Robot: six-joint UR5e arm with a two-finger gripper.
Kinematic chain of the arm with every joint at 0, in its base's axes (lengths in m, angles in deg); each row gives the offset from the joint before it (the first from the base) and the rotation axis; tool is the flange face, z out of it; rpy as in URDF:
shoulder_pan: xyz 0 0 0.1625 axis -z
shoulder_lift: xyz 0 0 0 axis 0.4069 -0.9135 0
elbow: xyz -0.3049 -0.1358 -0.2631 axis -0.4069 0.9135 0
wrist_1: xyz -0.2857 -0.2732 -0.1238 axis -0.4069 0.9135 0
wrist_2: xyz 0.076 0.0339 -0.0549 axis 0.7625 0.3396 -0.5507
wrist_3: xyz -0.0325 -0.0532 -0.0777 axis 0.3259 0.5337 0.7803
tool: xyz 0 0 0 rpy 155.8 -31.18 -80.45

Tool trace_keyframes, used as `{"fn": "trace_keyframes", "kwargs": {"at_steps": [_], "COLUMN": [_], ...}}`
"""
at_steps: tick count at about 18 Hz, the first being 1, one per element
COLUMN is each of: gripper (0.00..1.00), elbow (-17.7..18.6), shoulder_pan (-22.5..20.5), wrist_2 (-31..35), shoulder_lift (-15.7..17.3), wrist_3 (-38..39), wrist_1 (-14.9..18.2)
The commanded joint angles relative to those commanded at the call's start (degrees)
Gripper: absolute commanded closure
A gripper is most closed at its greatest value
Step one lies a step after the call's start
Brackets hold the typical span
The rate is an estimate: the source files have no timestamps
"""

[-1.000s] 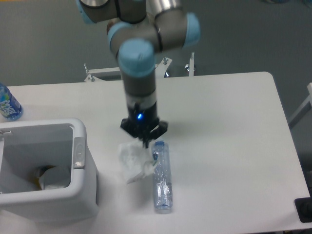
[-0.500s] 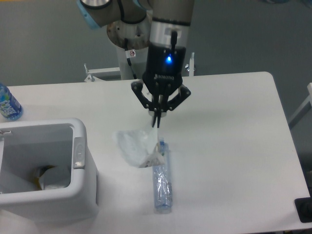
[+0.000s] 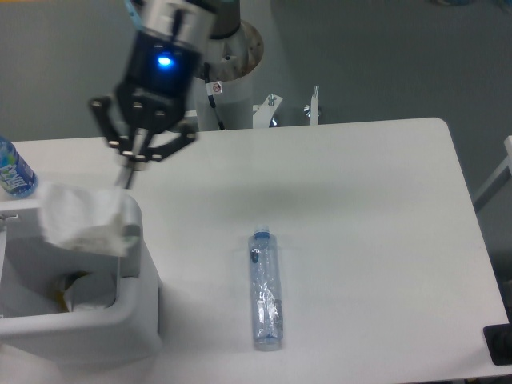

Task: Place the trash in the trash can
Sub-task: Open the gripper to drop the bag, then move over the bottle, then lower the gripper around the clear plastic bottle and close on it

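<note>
My gripper (image 3: 128, 178) is shut on the crumpled white wrapper (image 3: 84, 219) and holds it in the air, hanging over the right rim of the white trash can (image 3: 136, 328) at the lower left. The slim crinkled clear bottle (image 3: 266, 290) with a bluish cap lies on the white table, right of the can, cap end pointing away from me. Some pale trash (image 3: 84, 292) lies inside the can.
A blue-labelled bottle (image 3: 14, 170) stands at the table's left edge behind the can. The table's far edge has metal brackets (image 3: 314, 104) by the arm's base. A dark object (image 3: 500, 344) sits off the lower right corner.
The gripper has lifted the wrapper off the table and carried it left, from beside the clear bottle to above the can's right rim. The bottle has not moved.
</note>
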Motion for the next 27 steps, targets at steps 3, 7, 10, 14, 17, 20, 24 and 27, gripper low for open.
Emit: {"fn": "trace_keyframes", "kwargs": {"at_steps": [3,7,10,14,17,20,24,27], "gripper": [0.43,0.0,0.0,0.0,0.0,0.0,0.0,0.0], "elbow": [-0.44,-1.67,-2.72,-2.72,-3.33,-6.23,-7.74,-7.82], "shoulder_pan": [0.97,0.88,0.44,-7.71,-13.43,-16.16,-16.17,-16.17], "wrist_2": [-0.09,2.63,3.25,4.04,4.3,7.02,15.37,16.44], "shoulder_lift": [-1.76,-1.41,-1.41,-2.19,-6.84,-12.73,-19.24,-23.1], "wrist_3": [-0.52,-0.35,-0.17,1.05,1.06,0.19,-7.17,-11.5], "wrist_1": [-0.17,-0.09,0.0,-0.7,-5.08,-5.63,-5.54,-5.36]}}
